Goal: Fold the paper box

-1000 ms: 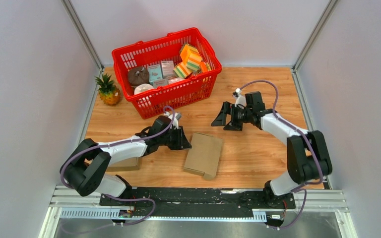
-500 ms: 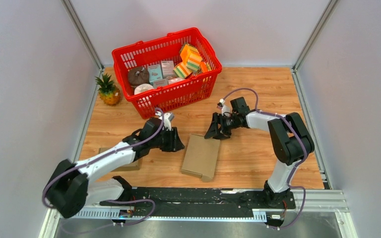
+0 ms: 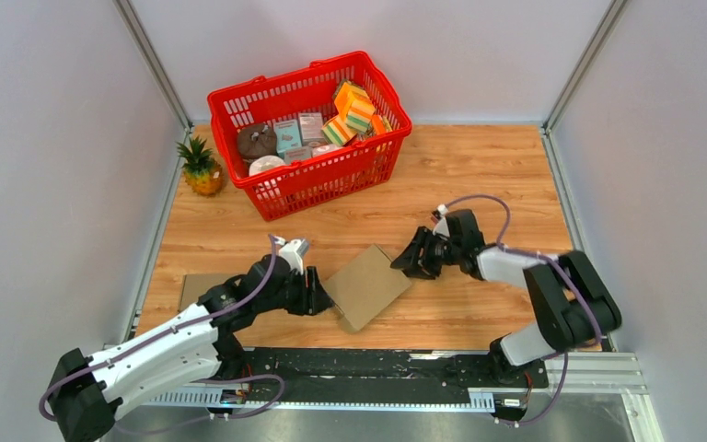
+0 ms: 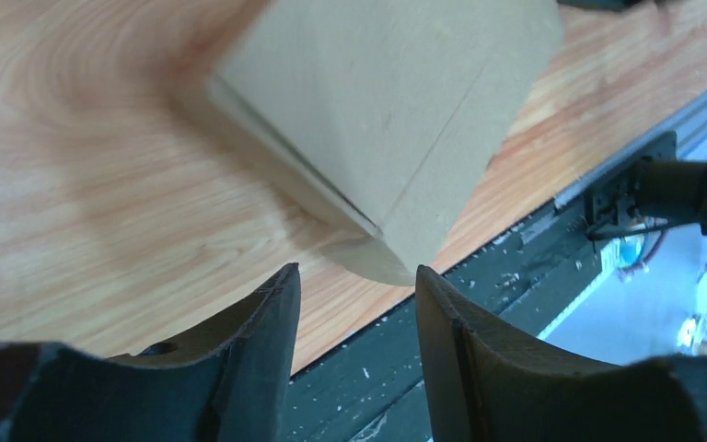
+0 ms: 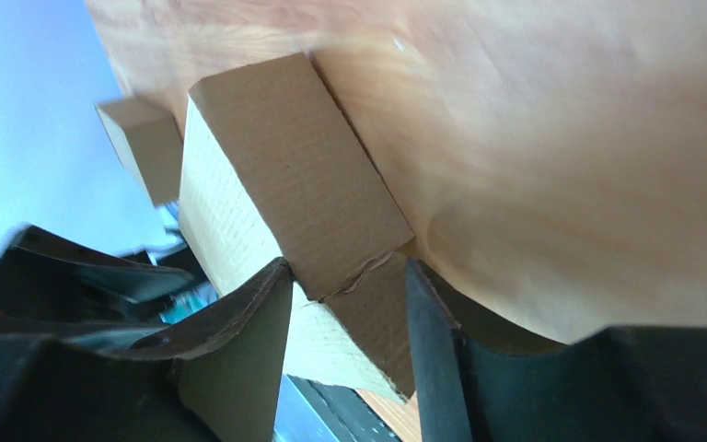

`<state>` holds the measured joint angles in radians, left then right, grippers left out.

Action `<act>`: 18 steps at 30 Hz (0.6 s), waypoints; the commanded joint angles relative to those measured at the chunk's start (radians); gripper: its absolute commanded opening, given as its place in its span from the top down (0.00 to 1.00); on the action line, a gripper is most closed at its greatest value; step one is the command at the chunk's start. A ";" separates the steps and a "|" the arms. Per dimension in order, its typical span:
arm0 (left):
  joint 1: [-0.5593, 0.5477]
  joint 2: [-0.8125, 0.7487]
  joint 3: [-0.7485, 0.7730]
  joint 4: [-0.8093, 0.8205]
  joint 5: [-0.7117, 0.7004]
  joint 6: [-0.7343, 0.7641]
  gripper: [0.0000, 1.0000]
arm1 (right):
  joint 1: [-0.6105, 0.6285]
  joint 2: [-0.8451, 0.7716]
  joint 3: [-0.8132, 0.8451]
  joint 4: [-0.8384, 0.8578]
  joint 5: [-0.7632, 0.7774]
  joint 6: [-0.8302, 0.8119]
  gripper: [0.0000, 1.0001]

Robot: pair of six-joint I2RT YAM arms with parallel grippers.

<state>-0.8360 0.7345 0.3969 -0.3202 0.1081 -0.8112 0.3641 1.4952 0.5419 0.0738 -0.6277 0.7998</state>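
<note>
Left pincer (image 3: 320, 296) is open. Its two fingers are apart with nothing between them, and it sits low over the wooden surface (image 3: 479, 175), just beside the left corner of the brown paper box (image 3: 365, 285). Right pincer (image 3: 403, 262) is at the right corner of the box, with one finger on each side of that corner, but I cannot tell if it is squeezing the box or only around it. The box lies slanted on the surface, near the front, between the two pincers. Far back stands a red basket (image 3: 331, 175) full of things, with a little pineapple (image 3: 201, 166) beside it.
</note>
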 commanded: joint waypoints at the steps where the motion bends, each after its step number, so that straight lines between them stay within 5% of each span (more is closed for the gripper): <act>1: -0.029 -0.058 -0.058 0.084 -0.179 -0.189 0.40 | 0.151 -0.189 -0.132 0.124 0.365 0.361 0.45; 5: -0.031 -0.018 -0.034 0.107 -0.211 -0.192 0.39 | 0.202 -0.318 -0.096 0.014 0.437 0.284 0.24; 6: -0.029 -0.001 -0.020 0.096 -0.222 -0.183 0.39 | 0.197 -0.341 -0.073 -0.068 0.460 0.224 0.13; 8: -0.028 0.003 0.006 0.081 -0.231 -0.164 0.39 | 0.174 -0.334 -0.034 -0.126 0.448 0.019 0.09; 13: 0.093 0.023 0.007 0.076 -0.147 -0.132 0.40 | 0.136 -0.178 0.156 -0.227 0.280 -0.324 0.18; 18: 0.158 0.013 -0.029 0.139 -0.045 -0.085 0.40 | 0.130 -0.070 0.196 -0.131 0.159 -0.338 0.37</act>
<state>-0.7071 0.7563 0.3691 -0.2493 -0.0238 -0.9443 0.4988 1.3666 0.7101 -0.0940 -0.3576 0.5858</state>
